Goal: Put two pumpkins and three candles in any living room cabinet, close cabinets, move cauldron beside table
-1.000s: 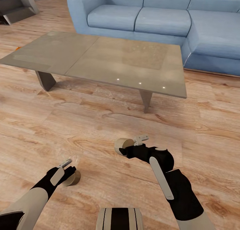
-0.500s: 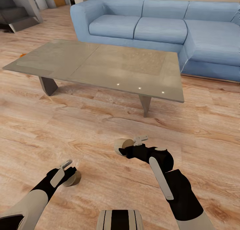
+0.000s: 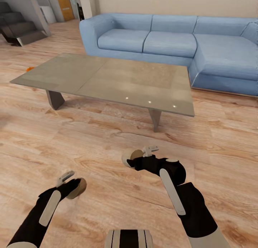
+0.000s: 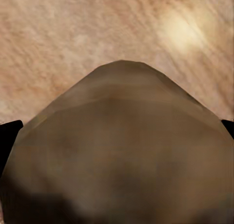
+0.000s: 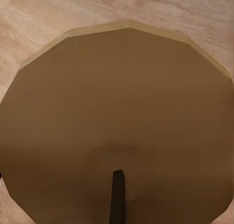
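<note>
Each of my grippers carries a tan candle above the wooden floor. The left gripper (image 3: 71, 183) is shut on one candle (image 3: 78, 188) at the lower left of the head view; up close that candle (image 4: 122, 151) bulks large in the left wrist view. The right gripper (image 3: 138, 158) is shut on a second candle (image 3: 129, 157) near the middle; its flat round end (image 5: 117, 121) with a dark wick faces the right wrist camera. A small orange thing (image 3: 30, 68), perhaps a pumpkin, peeks out on the floor beyond the table's far left corner. Cabinet, cauldron and third candle are out of view.
A low grey-brown coffee table (image 3: 107, 79) stands ahead on two slanted legs. Behind it is a blue corner sofa (image 3: 172, 43). Dark stairs (image 3: 18, 29) rise at the far left. Open wooden floor (image 3: 107, 140) lies between me and the table.
The camera has tilted up and drawn back, so table and sofa sit lower and more of the room shows. My left arm has shifted slightly, still holding its candle. The right arm has not moved.
</note>
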Motion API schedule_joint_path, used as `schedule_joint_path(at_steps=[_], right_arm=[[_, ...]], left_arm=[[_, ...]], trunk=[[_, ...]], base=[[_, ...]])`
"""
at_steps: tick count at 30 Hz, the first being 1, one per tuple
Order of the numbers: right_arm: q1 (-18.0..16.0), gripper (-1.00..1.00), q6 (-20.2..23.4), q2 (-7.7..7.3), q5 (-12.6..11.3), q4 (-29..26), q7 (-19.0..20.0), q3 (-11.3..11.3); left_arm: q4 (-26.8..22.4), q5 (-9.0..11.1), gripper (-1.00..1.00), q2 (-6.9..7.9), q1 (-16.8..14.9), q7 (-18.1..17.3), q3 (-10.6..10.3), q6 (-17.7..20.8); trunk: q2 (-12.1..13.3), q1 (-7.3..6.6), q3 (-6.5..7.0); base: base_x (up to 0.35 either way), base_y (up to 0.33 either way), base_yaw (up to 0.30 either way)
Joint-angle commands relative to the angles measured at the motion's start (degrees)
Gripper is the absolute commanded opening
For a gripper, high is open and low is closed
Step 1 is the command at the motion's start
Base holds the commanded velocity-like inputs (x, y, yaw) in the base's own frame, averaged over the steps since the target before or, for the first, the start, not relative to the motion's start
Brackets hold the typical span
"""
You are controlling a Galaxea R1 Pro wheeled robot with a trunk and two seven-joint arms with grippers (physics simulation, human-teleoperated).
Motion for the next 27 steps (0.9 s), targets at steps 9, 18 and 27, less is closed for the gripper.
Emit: schedule_joint_path(at_steps=[9, 18, 27], right_arm=[[-0.1, -1.0, 0.4, 0.08, -0.2, 0.0, -0.1, -0.1], [0.0, -1.0, 0.1, 0.08, -0.4, 0.0, -0.1, 0.5], [0.0, -1.0, 0.3, 0.08, -0.6, 0.0, 0.0, 0.5]], left_arm=[[-25.4, 5.3, -1.0, -2.03, 18.0, 2.9, 0.7, 4.2], [-24.8, 6.2, -1.0, -3.92, 21.9, 3.5, 0.6, -4.0], [-24.5, 6.2, -1.0, -5.03, 21.9, 3.6, 0.6, -4.9]], trunk=[[0.1, -0.23, 1.96], [0.2, -0.46, 3.96], [0.4, -0.69, 5.95]], base=[[0.0, 0.0, 0.171], [0.0, 0.0, 0.297], [0.0, 0.0, 0.3]])
